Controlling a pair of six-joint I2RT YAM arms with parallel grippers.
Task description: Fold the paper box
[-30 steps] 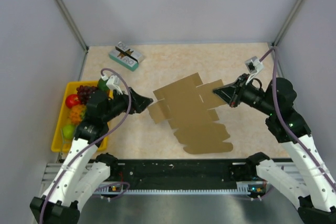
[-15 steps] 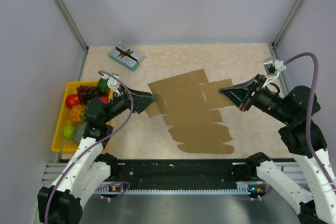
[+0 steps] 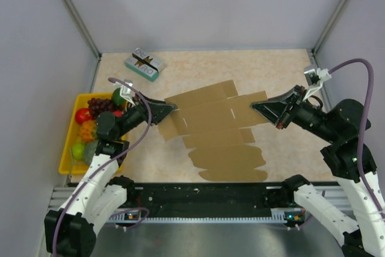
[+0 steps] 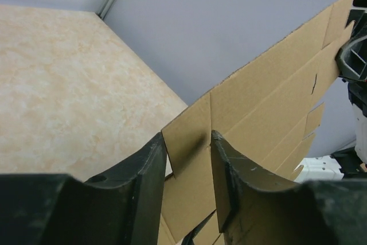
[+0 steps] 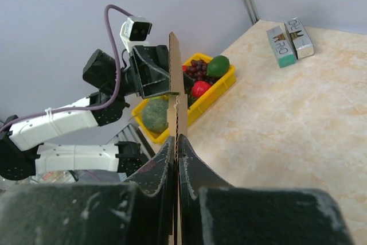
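**Q:** If I count right, that's one paper box (image 3: 216, 126) and one yellow tray (image 3: 65, 162)?

**A:** Yep, plus two grippers. The right gripper (image 3: 257, 107) pinches its right edge tight. The left gripper (image 3: 168, 108) sits narrowly parted around a left flap. The box hangs over the middle of the table (image 3: 271, 70).

— Left arm (image 3: 96, 167)?
— Stretched forward and inward. Left gripper (image 4: 187, 137) with fingers a little apart around a flap of the box (image 3: 216, 124); cannot tell whether gripping.
— Right arm (image 3: 349, 148)?
— Raised, elbow bent, reaching inward. Right gripper (image 5: 175, 142) pinched tight on the box edge.
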